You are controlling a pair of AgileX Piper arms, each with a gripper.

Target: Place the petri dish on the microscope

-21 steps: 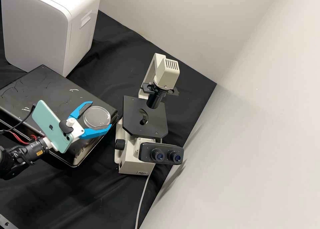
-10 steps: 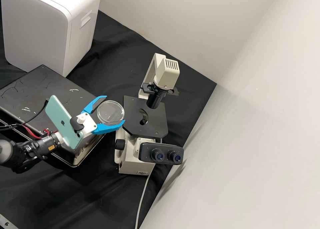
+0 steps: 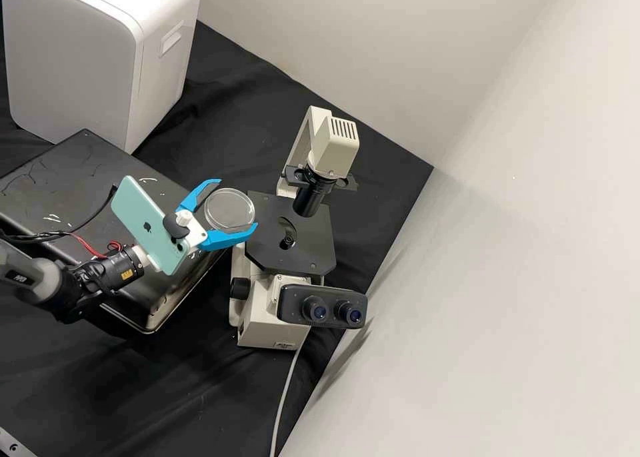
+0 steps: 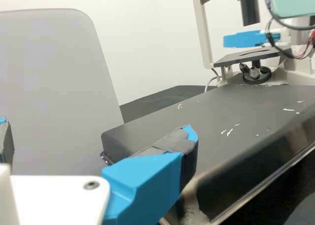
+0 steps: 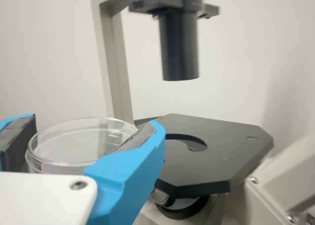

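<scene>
A clear round petri dish (image 3: 229,207) sits between the blue fingers of my right gripper (image 3: 232,206), which is shut on its rim. Dish and gripper hang at the left edge of the microscope's black stage (image 3: 303,244), slightly above it. In the right wrist view the dish (image 5: 78,141) is level in my right gripper (image 5: 92,124), with the stage (image 5: 221,151) and its round opening just beyond, under the dark condenser tube (image 5: 179,43). My left gripper (image 4: 96,136) is open and holds nothing, low beside the black box (image 4: 236,121).
A flat black box (image 3: 67,177) lies left of the microscope (image 3: 330,140), with a large white appliance (image 3: 93,50) behind it. A mint phone (image 3: 143,224) is mounted on the right wrist. A grey cable (image 3: 283,390) runs from the microscope's base. A pale wall closes the right side.
My right gripper has carried the petri dish up and to the right, from over the black box to the left edge of the microscope stage.
</scene>
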